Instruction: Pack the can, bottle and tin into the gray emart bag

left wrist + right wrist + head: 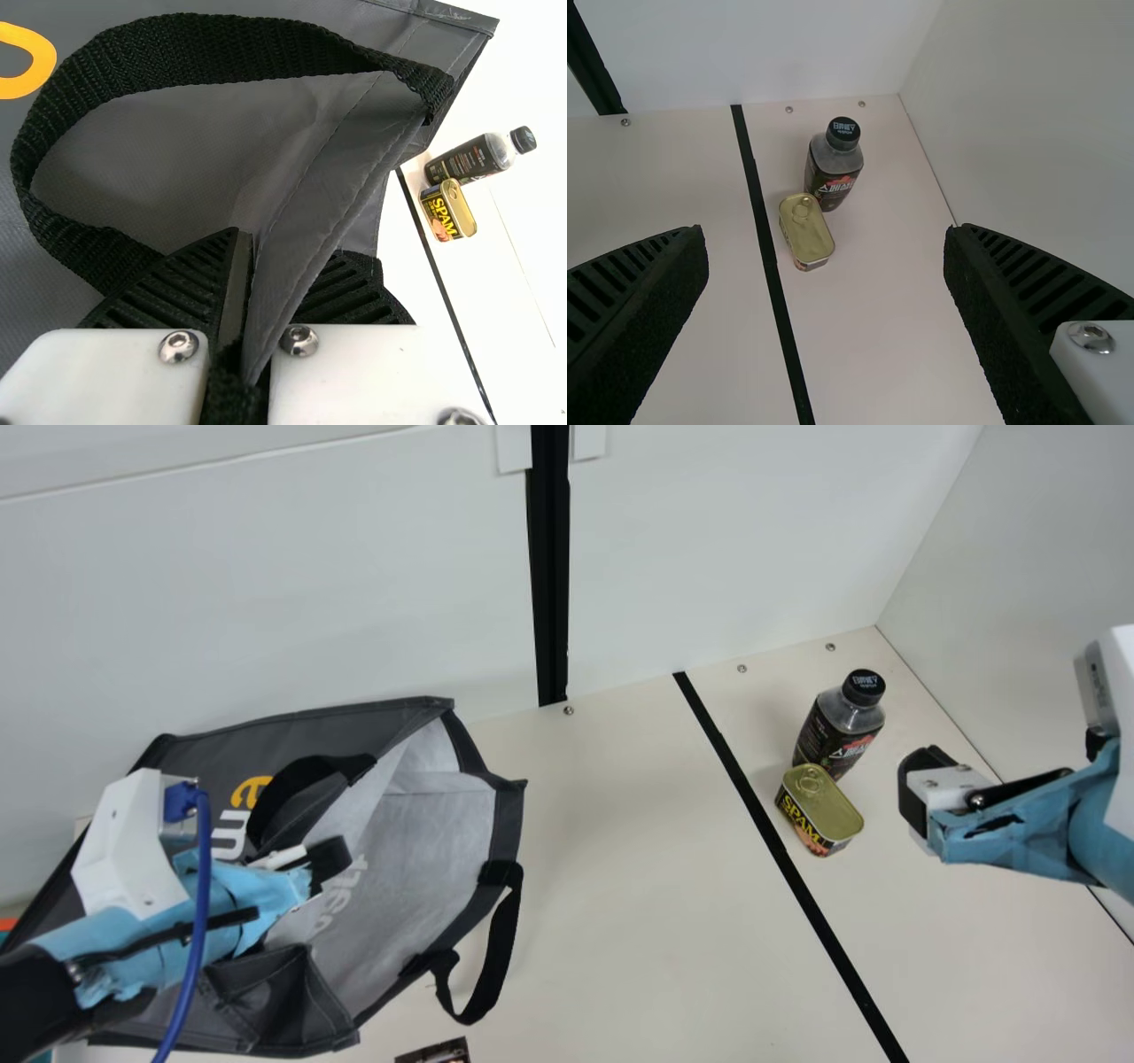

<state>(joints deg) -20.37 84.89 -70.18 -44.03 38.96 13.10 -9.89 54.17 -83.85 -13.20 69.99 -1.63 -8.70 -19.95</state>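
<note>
The gray bag point(434, 841) lies at the left with its mouth facing right. My left gripper point(330, 857) is at the bag's opening; in the left wrist view, that gripper point(282, 257) is shut on the bag's rim point(310, 199), beside a black handle loop point(204, 53). The black-capped bottle point(842, 722) stands upright at the far right, with the yellow-topped tin point(819, 806) close in front of it. Right of the tin is my right gripper point(917, 793). Seen from its own wrist, the right gripper point(826, 239) is open, with the tin point(806, 232) and bottle point(834, 164) beyond its fingers.
A black tape line point(788, 868) crosses the table between bag and tin. White walls point(709, 540) close off the back and right side. A dark printed item point(436, 1052) shows at the main view's bottom edge. A second handle point(496, 957) hangs from the bag's near side.
</note>
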